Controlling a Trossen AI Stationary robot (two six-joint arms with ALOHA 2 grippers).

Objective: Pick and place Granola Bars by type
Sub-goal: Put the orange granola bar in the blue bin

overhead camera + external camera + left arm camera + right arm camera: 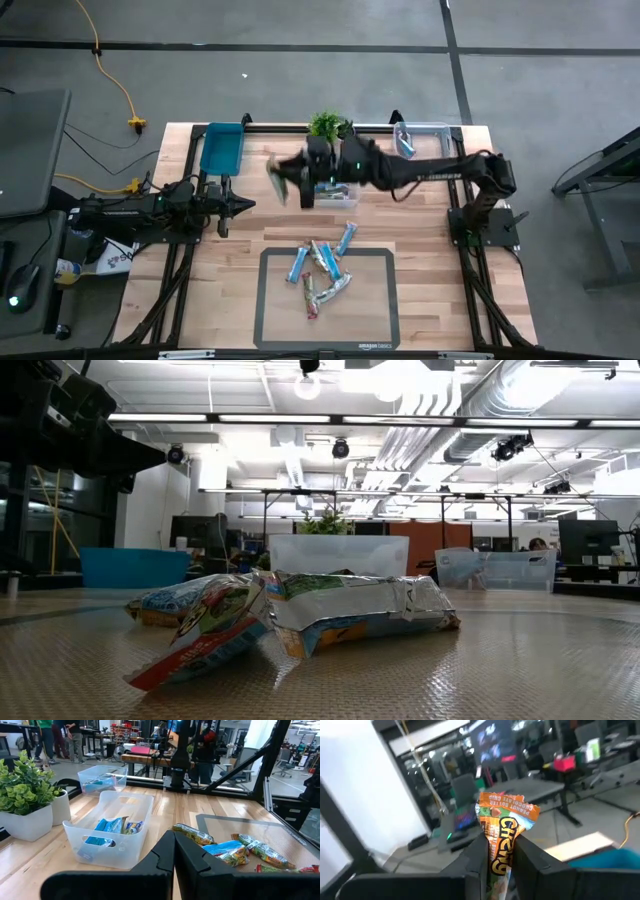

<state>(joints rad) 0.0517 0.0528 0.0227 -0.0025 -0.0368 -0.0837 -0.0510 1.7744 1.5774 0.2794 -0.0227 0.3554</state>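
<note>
Several granola bars (325, 272), in light blue, green and red wrappers, lie in a loose pile on the grey-edged mat (385, 330); the low view shows them close up (300, 618). My right gripper (286, 186) reaches level across the table's far half. It is shut on one orange-and-green granola bar (506, 822), held high between the blue bin (222, 148) and the clear bin (338, 193). My left gripper (243, 205) waits shut at the table's left, touching nothing. My right gripper pinches the orange-and-green bar's lower half (499, 856) between its two fingers (476, 855). The fingers point level toward the table's left. The bar's printed end (507, 805) sticks out past the fingertips, and the whole bar is lifted clear of the table.
The clear bin (112, 832) under my right arm holds light blue bars. A second clear bin (420, 135) stands at the far right and a potted plant (328, 125) at the far edge. The blue bin stands at the far left.
</note>
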